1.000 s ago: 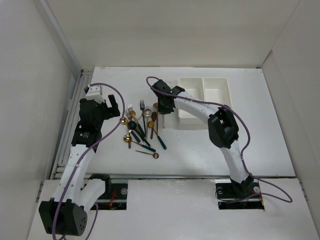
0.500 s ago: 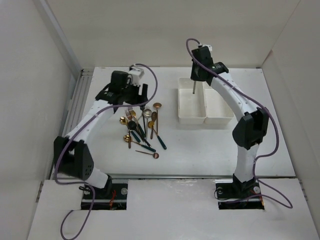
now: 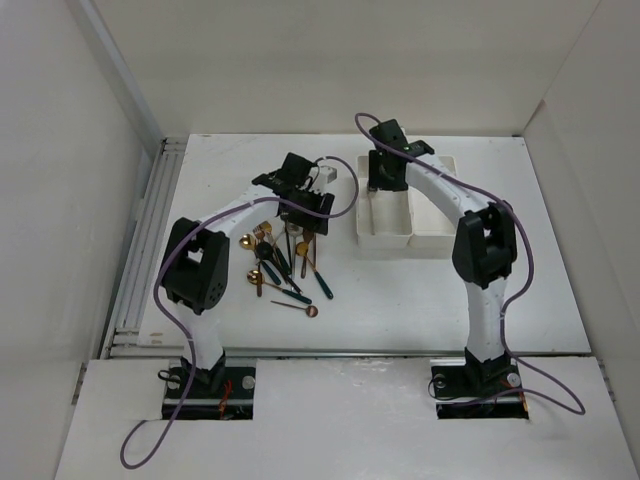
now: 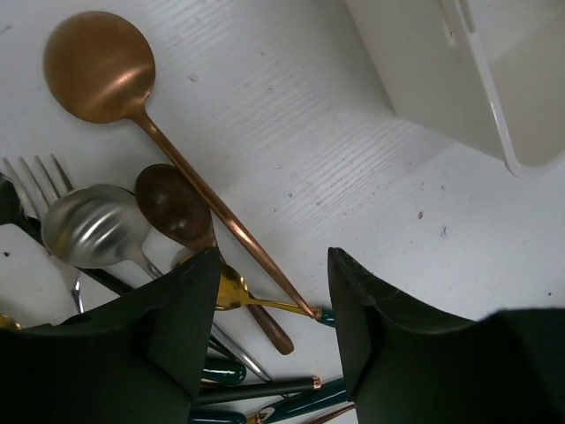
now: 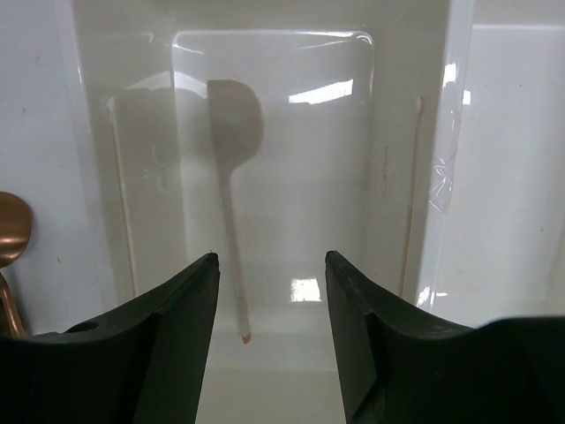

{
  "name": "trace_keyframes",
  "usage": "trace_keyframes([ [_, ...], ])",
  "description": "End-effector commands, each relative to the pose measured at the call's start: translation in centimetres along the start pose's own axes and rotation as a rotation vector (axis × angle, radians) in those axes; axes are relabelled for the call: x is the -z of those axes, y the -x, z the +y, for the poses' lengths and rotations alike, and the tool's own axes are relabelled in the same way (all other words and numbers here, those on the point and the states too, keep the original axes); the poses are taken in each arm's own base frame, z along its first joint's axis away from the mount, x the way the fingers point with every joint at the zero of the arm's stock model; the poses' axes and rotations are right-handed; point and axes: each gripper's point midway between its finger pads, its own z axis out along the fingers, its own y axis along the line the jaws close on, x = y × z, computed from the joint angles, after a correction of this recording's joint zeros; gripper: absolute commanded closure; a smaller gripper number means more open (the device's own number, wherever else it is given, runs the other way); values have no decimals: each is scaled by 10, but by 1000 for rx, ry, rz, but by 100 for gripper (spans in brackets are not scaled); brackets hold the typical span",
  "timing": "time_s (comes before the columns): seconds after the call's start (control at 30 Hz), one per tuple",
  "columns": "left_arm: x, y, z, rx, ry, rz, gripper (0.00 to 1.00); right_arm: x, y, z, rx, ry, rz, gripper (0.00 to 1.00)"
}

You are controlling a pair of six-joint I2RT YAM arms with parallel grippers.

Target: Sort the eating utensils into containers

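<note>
Right tool ajar, empty, above bin, left tool ajar, empty, above utensils

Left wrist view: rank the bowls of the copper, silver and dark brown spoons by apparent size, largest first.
1. copper spoon bowl
2. silver spoon bowl
3. dark brown spoon bowl
The last two look clearly different in size.

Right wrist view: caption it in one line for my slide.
Right claw open above a white bin with one blurred spoon inside.
</note>
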Motion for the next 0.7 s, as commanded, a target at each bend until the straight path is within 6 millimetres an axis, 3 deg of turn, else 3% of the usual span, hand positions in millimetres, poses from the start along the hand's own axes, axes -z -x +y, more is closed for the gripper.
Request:
trace_keyframes([
  [0.0,-1,-1,-12,26,-27,8,54,24,16,1,-8,33,-56,41],
  [0.13,-19,-9,-18,3,-20,29,60,34,14,-1,-18,44,-58,41],
  [0.27,-35,-22,-10,50,8,76,69,39,12,-3,-30,45,-59,41],
  [0.47,-27,-15,7,83,105,42,67,43,10,-9,-31,28,-68,41],
  [0.6,-13,-10,4,65,127,-2,67,44,5,-10,-38,25,-60,41],
  [0.67,-9,-9,0,53,129,-17,62,44,5,-10,-38,25,-60,41],
])
